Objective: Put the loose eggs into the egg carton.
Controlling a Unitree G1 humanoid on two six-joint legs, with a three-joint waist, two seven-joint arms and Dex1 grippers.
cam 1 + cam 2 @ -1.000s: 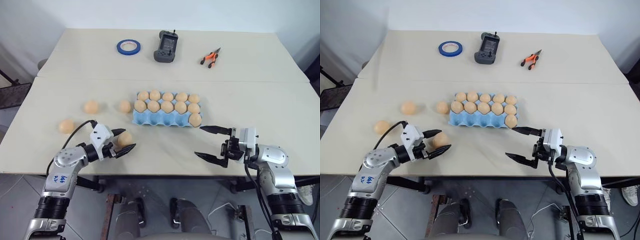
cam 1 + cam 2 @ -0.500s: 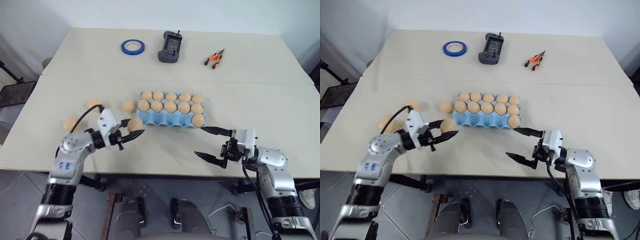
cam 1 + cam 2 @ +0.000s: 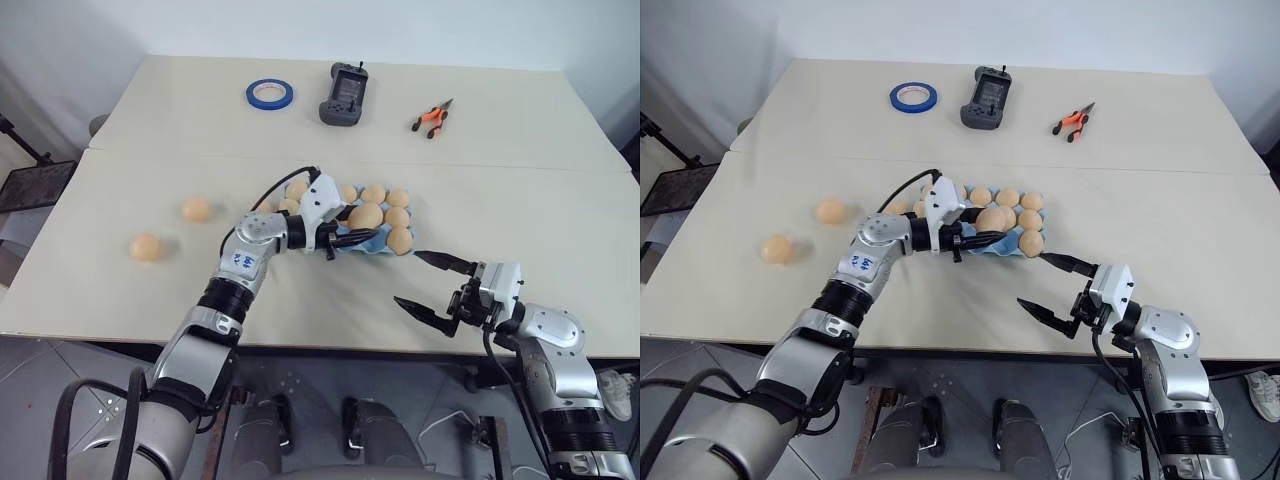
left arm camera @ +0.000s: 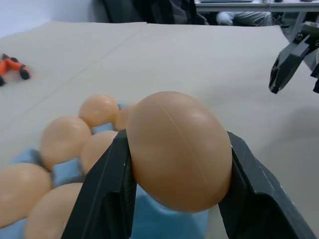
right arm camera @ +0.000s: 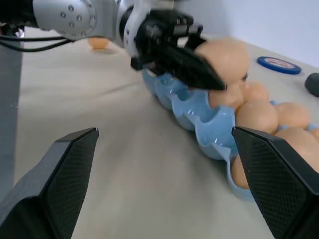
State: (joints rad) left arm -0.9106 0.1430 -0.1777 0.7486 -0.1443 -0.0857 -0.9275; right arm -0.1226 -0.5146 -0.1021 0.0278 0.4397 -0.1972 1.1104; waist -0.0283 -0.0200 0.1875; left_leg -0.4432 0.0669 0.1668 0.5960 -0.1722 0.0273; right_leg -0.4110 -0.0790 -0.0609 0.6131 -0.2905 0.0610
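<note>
— Fingers first: what are yours doing on the left?

— Your left fingers [image 4: 107, 199] are pinching 1 egg [image 4: 178, 149] between them, held over the near row of the egg carton [image 3: 352, 246] (the light blue tray at the middle of the tabletop [image 3: 520, 205]).

— And the right?

— Your right fingers [image 3: 420, 308] stand spread wide with nothing between them, near the carton's right end, just above the tabletop.

— Where are the other eggs?

— You have 3 loose eggs to the left of the carton: 1 [image 3: 196, 209] nearer it, 2 [image 3: 146, 247] farther out. The carton's far rows hold eggs; you can see empty near cups in the right wrist view.
</note>
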